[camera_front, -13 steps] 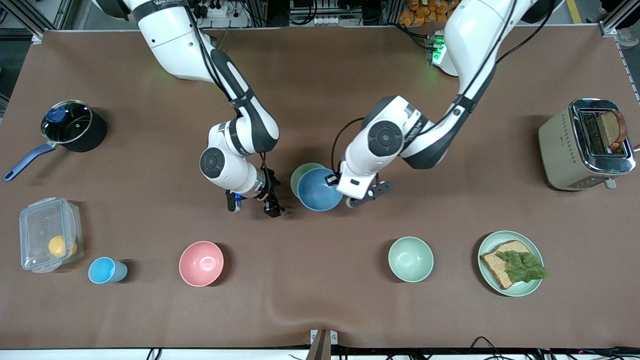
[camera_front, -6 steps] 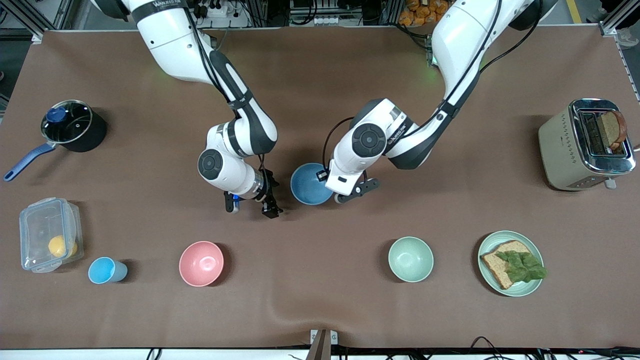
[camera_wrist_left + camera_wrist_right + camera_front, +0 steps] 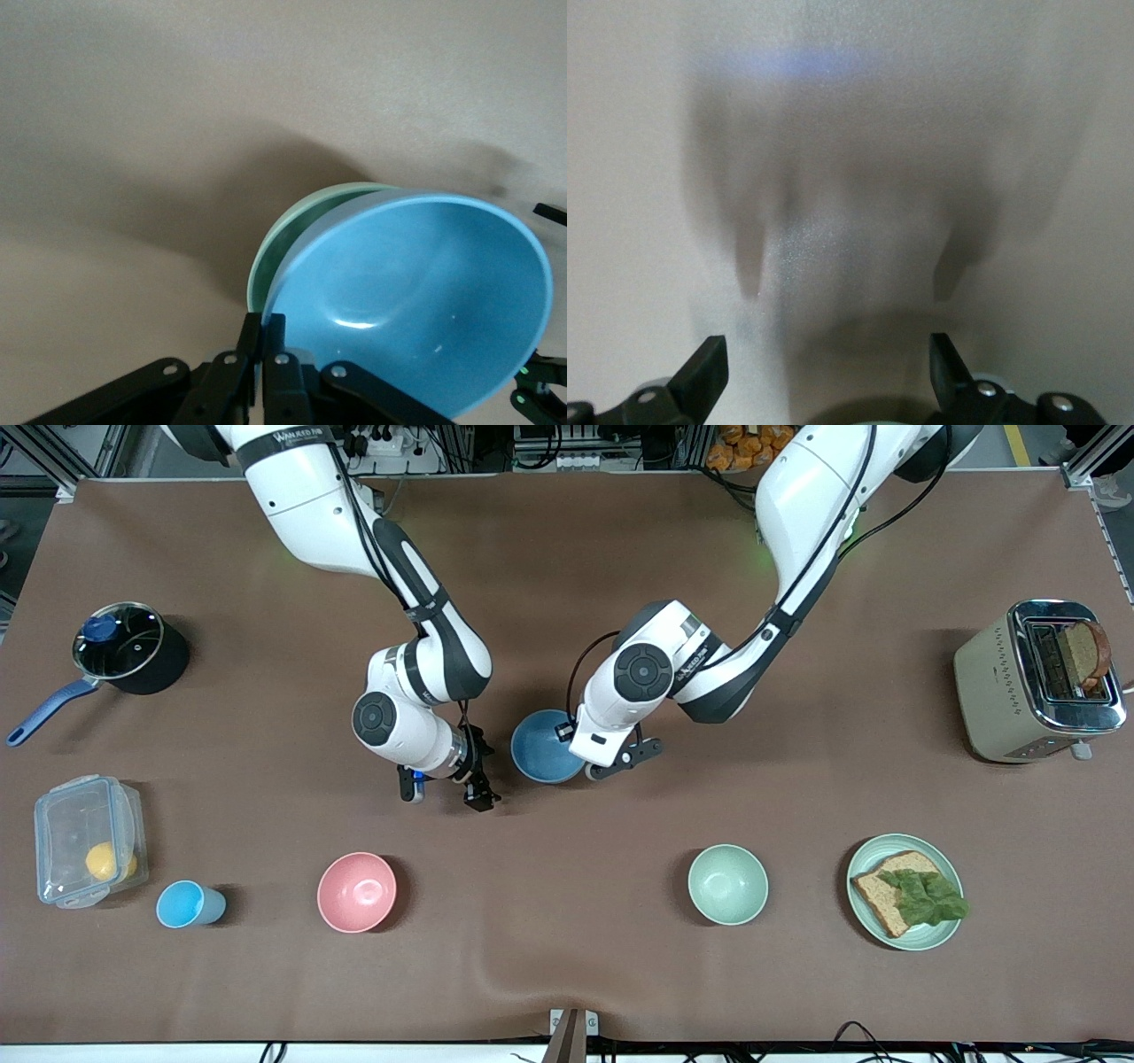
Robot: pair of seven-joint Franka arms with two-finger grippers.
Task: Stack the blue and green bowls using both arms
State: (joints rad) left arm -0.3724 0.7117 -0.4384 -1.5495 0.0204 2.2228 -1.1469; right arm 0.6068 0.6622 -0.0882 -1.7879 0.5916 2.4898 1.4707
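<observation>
The blue bowl is at the table's middle. My left gripper is shut on its rim, on the side toward the left arm's end. In the left wrist view my left gripper pinches the rim of the blue bowl, which is tilted over the green bowl. Only a crescent of the green bowl's rim shows under it. In the front view the green bowl is hidden under the blue one. My right gripper is open and empty over bare table beside the bowls, and it also shows in the right wrist view.
Nearer the front camera stand a pink bowl, a pale mint bowl, a mint plate with bread, a light-blue cup and a clear lidded box. A pot and a toaster are at the table's ends.
My left gripper has carried the blue bowl toward the right arm's end, over the green bowl, which it now covers in the front view. My right arm has hardly moved.
</observation>
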